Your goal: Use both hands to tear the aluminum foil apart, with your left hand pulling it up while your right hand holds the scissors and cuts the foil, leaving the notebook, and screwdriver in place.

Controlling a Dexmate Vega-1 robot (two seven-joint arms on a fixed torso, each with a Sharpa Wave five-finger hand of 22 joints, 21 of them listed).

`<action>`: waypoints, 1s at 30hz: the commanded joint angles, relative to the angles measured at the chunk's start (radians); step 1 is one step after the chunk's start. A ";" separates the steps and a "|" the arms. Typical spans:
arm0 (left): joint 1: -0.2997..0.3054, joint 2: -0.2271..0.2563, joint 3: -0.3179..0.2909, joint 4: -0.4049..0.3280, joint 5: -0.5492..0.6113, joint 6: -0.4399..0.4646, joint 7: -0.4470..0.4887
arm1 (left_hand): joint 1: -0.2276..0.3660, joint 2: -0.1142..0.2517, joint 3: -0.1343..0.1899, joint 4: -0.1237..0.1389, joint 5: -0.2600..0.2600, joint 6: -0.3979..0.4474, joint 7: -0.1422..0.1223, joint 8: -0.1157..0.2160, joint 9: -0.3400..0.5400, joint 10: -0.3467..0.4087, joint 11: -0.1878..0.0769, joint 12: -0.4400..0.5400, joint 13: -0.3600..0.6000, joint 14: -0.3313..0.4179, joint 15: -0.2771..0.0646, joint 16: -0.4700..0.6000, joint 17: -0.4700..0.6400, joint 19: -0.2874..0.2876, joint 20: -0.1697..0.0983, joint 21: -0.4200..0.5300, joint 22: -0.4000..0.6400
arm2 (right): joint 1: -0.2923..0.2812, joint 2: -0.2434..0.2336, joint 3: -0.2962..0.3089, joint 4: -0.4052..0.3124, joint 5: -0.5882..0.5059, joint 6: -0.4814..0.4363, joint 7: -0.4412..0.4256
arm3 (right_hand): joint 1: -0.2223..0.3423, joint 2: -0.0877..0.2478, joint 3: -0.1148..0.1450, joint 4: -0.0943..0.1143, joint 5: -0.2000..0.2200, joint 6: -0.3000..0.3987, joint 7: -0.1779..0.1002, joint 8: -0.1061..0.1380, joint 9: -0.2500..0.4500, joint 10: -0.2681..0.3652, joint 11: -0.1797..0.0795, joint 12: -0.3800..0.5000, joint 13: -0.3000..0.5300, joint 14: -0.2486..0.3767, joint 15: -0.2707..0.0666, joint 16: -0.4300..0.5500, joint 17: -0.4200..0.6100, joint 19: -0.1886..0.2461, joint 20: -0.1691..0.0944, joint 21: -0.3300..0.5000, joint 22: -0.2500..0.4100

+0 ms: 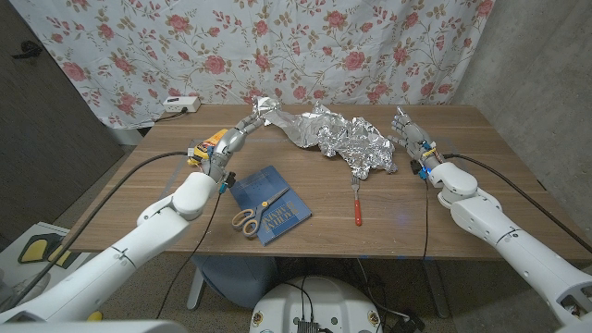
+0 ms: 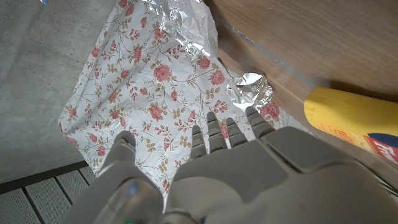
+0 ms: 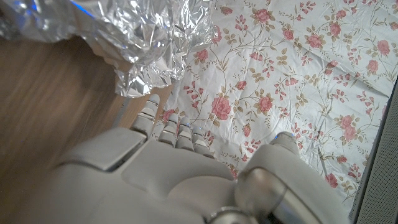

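Head view showed the scissors [image 1: 248, 218] lying on the blue notebook [image 1: 273, 205] near the table's [image 1: 481, 148] front edge, at 7 o'clock, the screwdriver [image 1: 356, 203] just right of them. Farther back, the crumpled foil [image 1: 342, 137] lay across the middle. The left hand [image 1: 236, 139] seemed to pinch its 10 o'clock end, slightly lifted. The right hand [image 1: 412, 139] stood beside the foil at 3 o'clock, fingers apart, holding nothing.
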 commanded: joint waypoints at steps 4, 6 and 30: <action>0.037 0.024 0.007 -0.139 0.126 0.186 0.089 | 0.021 -0.014 -0.003 -0.007 -0.001 0.018 -0.004 0.004 0.001 0.032 -0.007 0.011 0.005 0.026 -0.004 0.012 0.001 0.020 0.015 0.004 0.002 | -0.008 -0.003 0.012 0.013 0.010 0.016 0.001 | 0.012 0.000 0.000 -0.009 -0.004 -0.011 -0.007 0.004 0.002 -0.011 -0.012 0.005 -0.002 -0.015 -0.003 -0.001 0.002 -0.016 0.006 0.004 0.003; 0.040 0.025 0.006 -0.147 0.133 0.195 0.094 | 0.021 -0.016 -0.004 -0.007 -0.002 0.019 -0.002 0.005 0.001 0.033 -0.006 0.011 0.005 0.028 -0.003 0.012 0.001 0.021 0.014 0.004 0.002 | -0.006 -0.006 0.011 0.016 0.010 0.016 0.009 | 0.012 0.000 0.000 -0.009 -0.005 -0.011 -0.012 0.004 0.002 -0.009 -0.024 0.006 -0.002 -0.017 -0.003 0.000 0.002 -0.018 0.007 0.004 0.003; 0.073 0.052 0.020 -0.311 0.272 0.435 0.146 | 0.070 -0.036 -0.006 -0.004 0.000 0.065 0.043 0.009 0.001 0.108 0.006 0.026 0.005 0.079 -0.060 0.010 -0.005 0.098 -0.098 0.009 -0.004 | -0.010 -0.013 0.010 0.022 -0.013 0.046 0.012 | 0.015 0.004 0.002 -0.013 -0.006 -0.013 -0.017 0.005 0.001 -0.011 -0.022 0.007 -0.005 -0.033 -0.010 -0.002 0.000 -0.029 0.022 0.004 0.003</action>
